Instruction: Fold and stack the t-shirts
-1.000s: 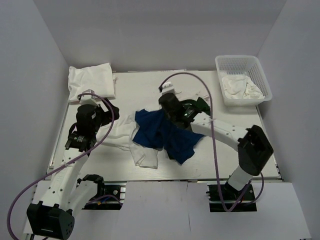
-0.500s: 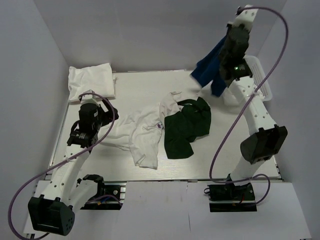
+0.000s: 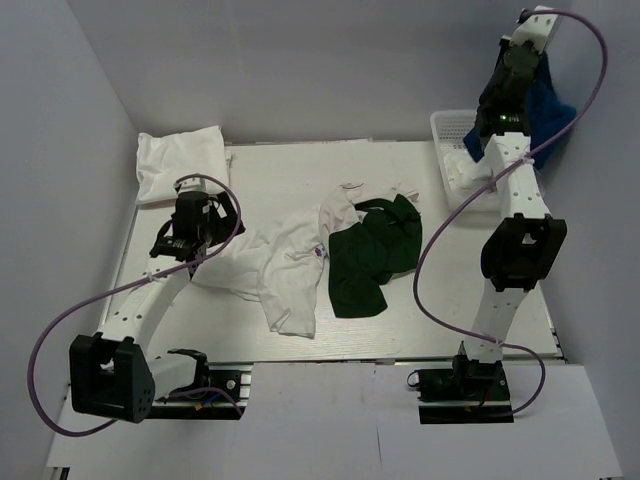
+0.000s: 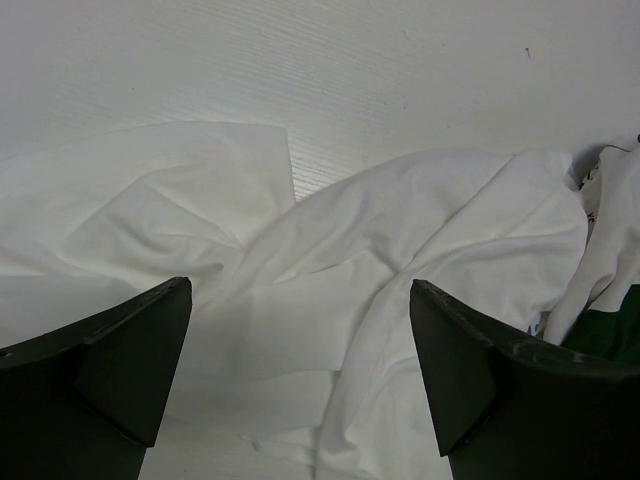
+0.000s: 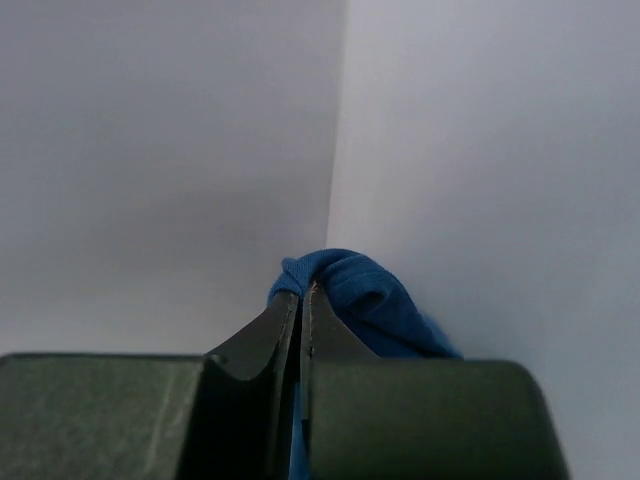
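My right gripper (image 3: 527, 48) is raised high at the back right, shut on the royal blue t-shirt (image 3: 548, 108), which hangs behind the arm; the wrist view shows the blue cloth (image 5: 350, 290) pinched between the closed fingers. A crumpled white t-shirt (image 3: 285, 265) lies mid-table, and a dark green t-shirt (image 3: 372, 255) lies partly on its right side. My left gripper (image 3: 192, 250) is open well above the white shirt's left side (image 4: 320, 300). A folded white shirt (image 3: 182, 160) lies at the back left.
A white lattice basket (image 3: 500, 125) at the back right holds white cloth (image 3: 480, 178). Grey walls close in the table on three sides. The right arm stands nearly upright along the right side.
My right gripper lifted the blue shirt off the pile and swung it up and to the back right, uncovering the green and white shirts. My left gripper came down a little but is still well above the white shirt.
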Controlling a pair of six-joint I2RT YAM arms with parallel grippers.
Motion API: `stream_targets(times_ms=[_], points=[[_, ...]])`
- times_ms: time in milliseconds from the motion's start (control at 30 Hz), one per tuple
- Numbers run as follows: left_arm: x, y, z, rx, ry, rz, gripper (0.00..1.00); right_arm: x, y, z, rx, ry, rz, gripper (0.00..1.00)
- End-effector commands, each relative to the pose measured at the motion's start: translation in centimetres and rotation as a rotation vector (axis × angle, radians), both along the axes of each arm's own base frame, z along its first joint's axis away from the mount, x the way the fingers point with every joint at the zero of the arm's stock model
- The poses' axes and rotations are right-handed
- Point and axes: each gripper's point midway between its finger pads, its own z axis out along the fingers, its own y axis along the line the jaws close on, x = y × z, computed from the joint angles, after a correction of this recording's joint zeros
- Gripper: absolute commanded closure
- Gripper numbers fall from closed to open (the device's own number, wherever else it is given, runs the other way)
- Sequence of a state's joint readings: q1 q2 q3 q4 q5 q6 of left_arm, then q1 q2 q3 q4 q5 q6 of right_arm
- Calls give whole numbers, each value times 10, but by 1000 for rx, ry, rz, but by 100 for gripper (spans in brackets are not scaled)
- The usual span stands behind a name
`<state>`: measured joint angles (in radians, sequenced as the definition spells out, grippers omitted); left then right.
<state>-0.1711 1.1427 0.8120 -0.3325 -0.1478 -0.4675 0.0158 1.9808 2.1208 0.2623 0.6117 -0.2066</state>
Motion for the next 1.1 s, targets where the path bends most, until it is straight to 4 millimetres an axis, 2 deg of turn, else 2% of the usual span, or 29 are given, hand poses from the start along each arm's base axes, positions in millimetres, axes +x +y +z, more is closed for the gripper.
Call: stream_targets(times_ms=[0,33,100,133,167,200,233,267,300,333,367,400,433,467,500,533,567,600,633,667,700,733,767,833,867,900,967,1000,1067], points=[[11,-6,18,-12,-31,-33,0,29,13,-59,35,102,88,100],[12,-8,15,-16,-19,-42,0,29,-12,-85,68,142,49,100],[12,-8,15,-16,-19,-42,0,31,-19,-145,103,254,33,100],[11,-10,15,-23,-18,-52,0,28,-29,-163,148,282,6,100],[10,-11,18,-30,-26,-60,0,26,-34,-193,177,355,-25,100],[10,-11,18,-30,-26,-60,0,25,-36,-201,236,347,-44,100],[9,-14,24,-40,-42,-72,0,18,-43,-233,257,443,-103,100],[8,-13,28,-41,-54,-72,0,14,-45,-235,274,456,-127,84],[6,-16,36,-45,-79,-81,0,13,-46,-228,279,445,-139,70],[5,-17,41,-57,-93,-75,0,12,-40,-220,278,441,-120,51],[4,-15,46,-55,-109,-68,0,5,-34,-211,277,454,-102,28],[2,-15,52,-65,-125,-63,0,6,-15,-203,281,460,12,10],[-2,-14,64,-70,-161,-64,0,5,-4,-199,283,456,63,10],[-3,-11,67,-72,-178,-55,0,1,8,-207,274,485,115,10],[-6,-12,69,-79,-188,-66,0,-8,36,-184,228,477,250,10],[-8,-14,78,-88,-219,-76,0,-12,67,-190,209,506,338,10],[-13,-13,86,-92,-249,-77,0,-16,86,-188,172,520,417,10],[-17,-15,88,-99,-259,-88,0,-33,111,-173,64,525,492,10],[-19,-14,93,-101,-276,-89,0,-42,144,-186,-8,570,597,10],[-22,-14,95,-103,-285,-89,0,-54,169,-180,-58,569,698,10],[-27,-13,99,-105,-305,-90,0,-67,198,-183,-103,595,762,10],[-30,-13,103,-107,-320,-90,0,-76,216,-194,-135,629,778,10],[-31,-12,98,-107,-320,-90,0,-82,228,-198,-144,651,794,10],[-34,-10,97,-102,-327,-79,0,-94,265,-207,-102,671,846,10],[-35,-5,100,-94,-341,-57,0,-97,274,-211,-82,680,868,10],[-37,-1,95,-75,-322,-44,0,-101,289,-222,-47,700,895,10],[-38,1,89,-61,-306,-28,0,-109,309,-230,98,716,874,10],[-38,2,89,-56,-306,-20,0,-112,313,-238,127,739,867,10],[-38,3,85,-55,-297,-20,0,-127,338,-274,191,813,886,10]])
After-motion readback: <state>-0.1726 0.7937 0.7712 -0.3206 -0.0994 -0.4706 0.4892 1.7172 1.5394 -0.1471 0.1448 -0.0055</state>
